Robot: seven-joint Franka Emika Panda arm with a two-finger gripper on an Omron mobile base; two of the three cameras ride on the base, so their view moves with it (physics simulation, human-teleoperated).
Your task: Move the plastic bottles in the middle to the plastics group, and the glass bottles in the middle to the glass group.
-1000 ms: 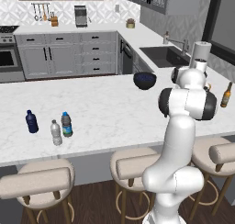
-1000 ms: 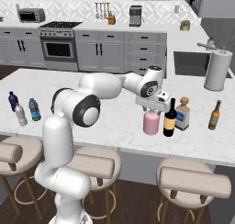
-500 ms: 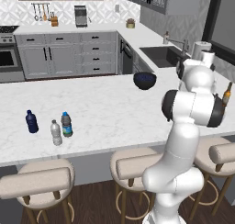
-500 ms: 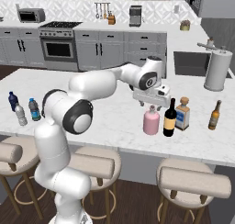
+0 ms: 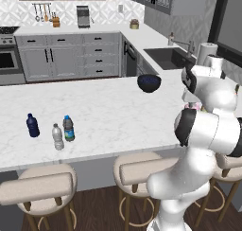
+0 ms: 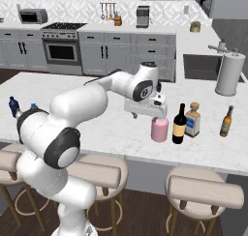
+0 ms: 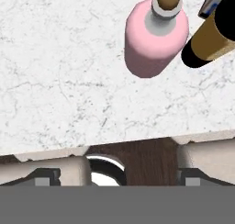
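Three stools (image 6: 206, 191) stand along the near edge of the table (image 6: 97, 128). The arm reaches across the marble top, and the claw (image 6: 145, 115) hangs above the surface just left of the pink bottle (image 6: 159, 129), not touching it. Its fingers are hidden under the hand in the right base view and barely rise into the hand view, so I cannot tell whether the claw is wide or narrow; nothing is seen held in it.

In the hand view the pink bottle (image 7: 156, 37) stands upright with a brown stopper, and the wine bottle (image 7: 209, 39) is just beside it. In the right base view the wine bottle (image 6: 179, 125) stands close right of the pink one, touching or nearly touching the amber bottle (image 6: 193, 120). The beer bottle (image 6: 225, 122) stands apart, further right.

At the far left of the table, well apart from these, the blue-cap bottle (image 5: 69, 128) stands just beside the clear bottle (image 5: 57, 137), with the navy bottle (image 5: 32, 126) near them.

Further back, a dark bowl (image 5: 149, 83) sits on the table. Beyond it are the sink (image 5: 170, 58) and a paper towel roll (image 6: 229, 74).
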